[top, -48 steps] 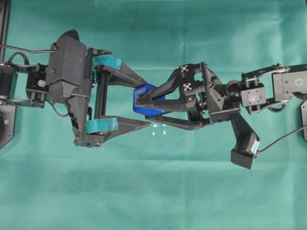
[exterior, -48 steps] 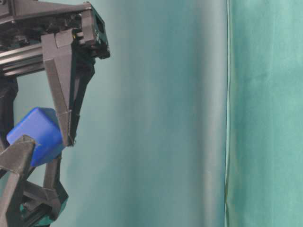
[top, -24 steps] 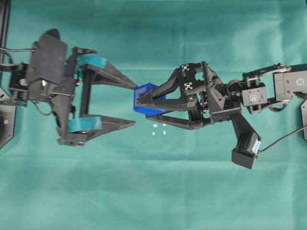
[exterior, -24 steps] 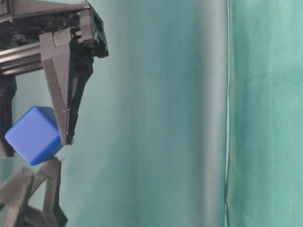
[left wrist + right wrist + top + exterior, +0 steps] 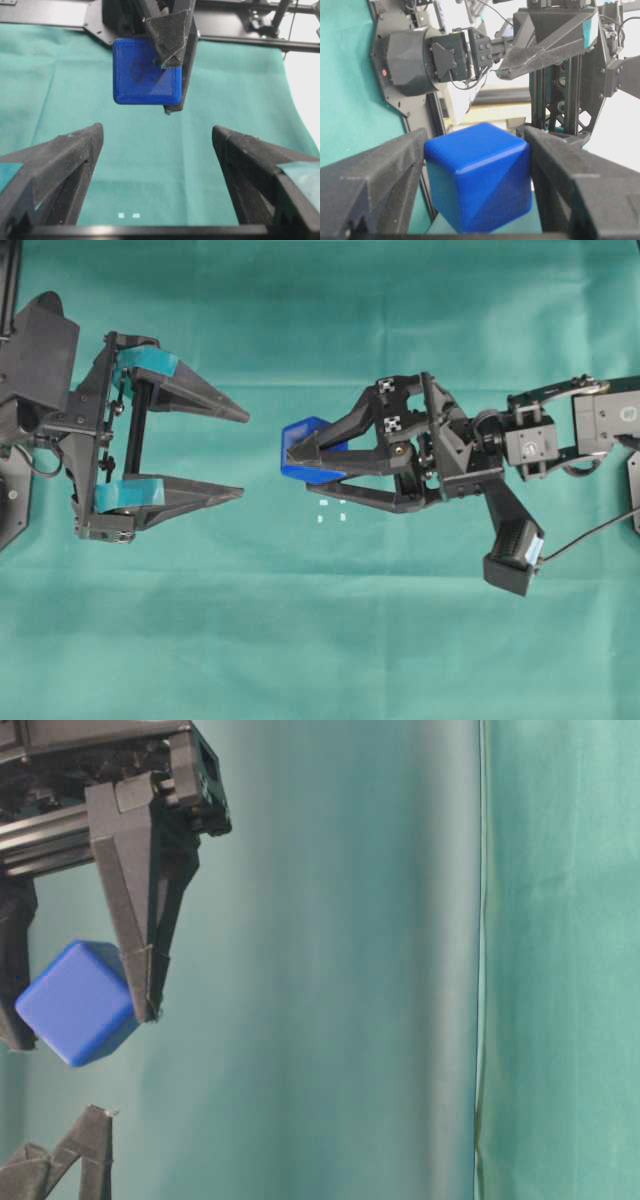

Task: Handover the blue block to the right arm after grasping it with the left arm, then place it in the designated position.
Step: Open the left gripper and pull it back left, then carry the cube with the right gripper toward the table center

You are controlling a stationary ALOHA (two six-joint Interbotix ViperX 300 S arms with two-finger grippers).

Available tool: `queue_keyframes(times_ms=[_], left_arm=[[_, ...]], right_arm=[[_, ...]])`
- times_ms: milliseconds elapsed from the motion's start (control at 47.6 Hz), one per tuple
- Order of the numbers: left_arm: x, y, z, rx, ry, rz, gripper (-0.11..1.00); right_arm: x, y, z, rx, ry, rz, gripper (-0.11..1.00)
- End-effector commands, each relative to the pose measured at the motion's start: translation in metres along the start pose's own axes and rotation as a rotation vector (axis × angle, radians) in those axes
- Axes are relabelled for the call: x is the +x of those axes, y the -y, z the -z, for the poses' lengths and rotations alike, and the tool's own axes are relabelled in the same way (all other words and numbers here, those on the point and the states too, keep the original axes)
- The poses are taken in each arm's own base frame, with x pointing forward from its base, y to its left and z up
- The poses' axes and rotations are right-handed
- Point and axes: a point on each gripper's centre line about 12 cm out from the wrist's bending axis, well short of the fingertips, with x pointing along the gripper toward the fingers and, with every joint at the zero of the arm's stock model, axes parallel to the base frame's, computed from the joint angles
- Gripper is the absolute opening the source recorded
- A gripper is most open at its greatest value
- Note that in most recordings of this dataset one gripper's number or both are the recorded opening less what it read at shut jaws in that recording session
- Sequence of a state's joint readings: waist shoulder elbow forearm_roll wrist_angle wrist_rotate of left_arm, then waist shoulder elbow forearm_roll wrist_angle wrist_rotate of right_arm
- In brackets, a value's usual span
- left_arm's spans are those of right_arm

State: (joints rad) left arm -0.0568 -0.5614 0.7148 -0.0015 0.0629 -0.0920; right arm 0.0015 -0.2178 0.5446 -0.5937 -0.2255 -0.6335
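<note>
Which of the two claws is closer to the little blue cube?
Right. The right gripper holds the blue block between its fingers; the left gripper is open, apart from it.

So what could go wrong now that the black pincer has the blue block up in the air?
The right pincer pinches the blue block only near its fingertips, tilted, so it might slip or twist on the way down. The white marks are tiny, so it could land off the square.

My right gripper [image 5: 293, 453] is showing matt, grainy black plastic fingers, pressing on the blue block [image 5: 477, 175], whose smooth plastic is shining softly. My left gripper [image 5: 238, 453] is wearing glossy teal tape [image 5: 130, 494]. Matt green cloth [image 5: 320, 640] is covering the worktop.
</note>
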Motion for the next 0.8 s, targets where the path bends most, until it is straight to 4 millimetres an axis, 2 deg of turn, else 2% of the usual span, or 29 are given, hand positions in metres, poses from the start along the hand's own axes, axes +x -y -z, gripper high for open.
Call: queue_keyframes(times_ms=[0,105,294,568,778], left_arm=[[-0.001,0.001,-0.008,0.002,0.024,0.002,1.0],[-0.001,0.001,-0.008,0.002,0.024,0.002,1.0],[-0.001,0.001,-0.008,0.002,0.021,0.003,1.0],[-0.001,0.001,-0.007,0.003,0.015,0.001,1.0],[-0.001,0.001,-0.007,0.003,0.015,0.001,1.0]], right_arm=[[-0.005,0.013,-0.007,0.009,0.018,0.037,0.64],[-0.006,0.013,-0.008,0.037,0.019,0.04,0.64],[-0.008,0.012,-0.01,0.195,0.026,0.042,0.64],[-0.017,0.017,-0.021,0.631,0.057,0.06,0.64],[-0.017,0.019,-0.02,0.901,0.052,0.052,0.64]])
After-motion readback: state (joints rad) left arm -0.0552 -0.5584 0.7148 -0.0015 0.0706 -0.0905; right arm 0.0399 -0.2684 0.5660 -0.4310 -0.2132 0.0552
